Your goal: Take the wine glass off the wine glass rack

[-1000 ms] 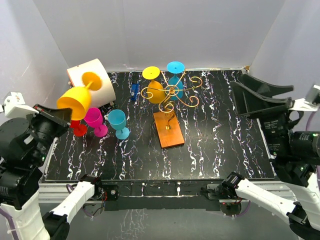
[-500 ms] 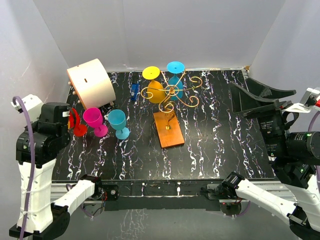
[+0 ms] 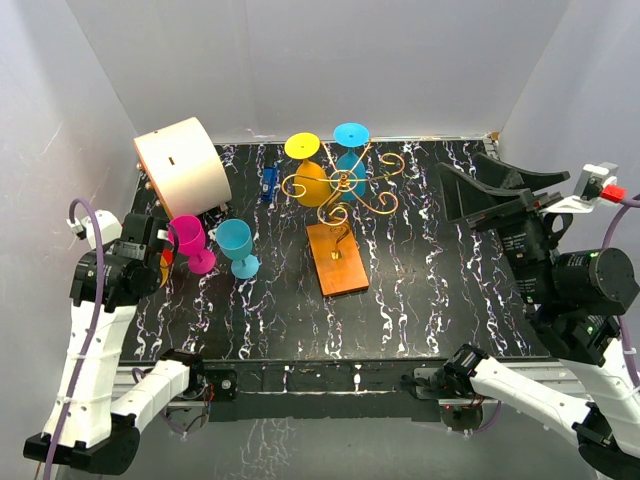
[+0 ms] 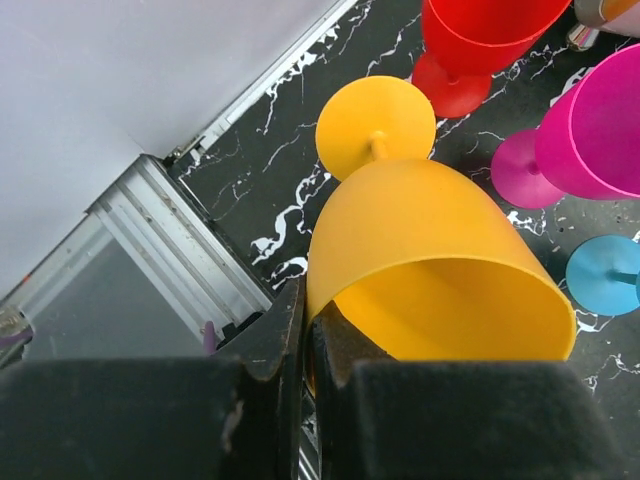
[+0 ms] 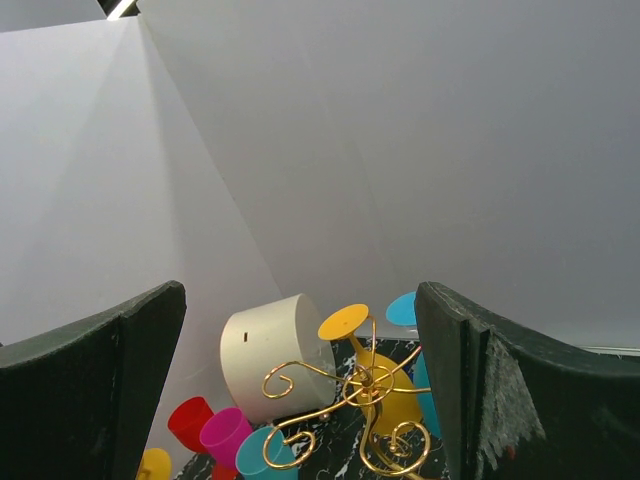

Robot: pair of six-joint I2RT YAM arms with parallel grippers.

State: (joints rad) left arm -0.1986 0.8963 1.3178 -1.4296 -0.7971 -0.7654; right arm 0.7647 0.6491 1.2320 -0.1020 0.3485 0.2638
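I am looking into a small booth. Its tabletop point(image 3: 430, 300) is black with thin white veins, like marble, and it shines a little. Three plain walls close it in: a back wall point(image 3: 330, 60), a left wall point(image 3: 50, 120) and a right wall point(image 3: 590, 90), all pale grey-white and smooth. Along an edge of the tabletop runs a ribbed silver metal rail point(image 4: 190, 250). A bright strip of light point(image 5: 118, 8) shows at an upper corner where two walls meet. The light is soft and even.
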